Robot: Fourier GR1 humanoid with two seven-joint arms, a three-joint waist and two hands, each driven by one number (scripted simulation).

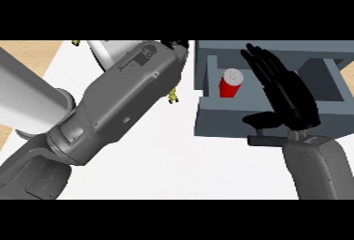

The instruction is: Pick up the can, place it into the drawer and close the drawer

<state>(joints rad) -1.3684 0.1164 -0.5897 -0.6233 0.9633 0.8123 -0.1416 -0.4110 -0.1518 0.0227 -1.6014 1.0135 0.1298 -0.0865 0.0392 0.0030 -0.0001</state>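
- Red with a shiny silver top, the small round metal can [231, 83] stands upright inside the open grey box-shaped drawer [266, 123].
- In the head view, the black right hand [287, 96] is over the drawer, just beside the can, with straight fingers and holding nothing.
- The left hand [178, 45] is mostly hidden behind its big grey forearm [110, 108], so I cannot tell if it is open or closed.
- The can looks light, hard and smooth, so it may slip; hold it round its sides.
- The can looks put away already, and I think the drawer needs a push on its front to close.
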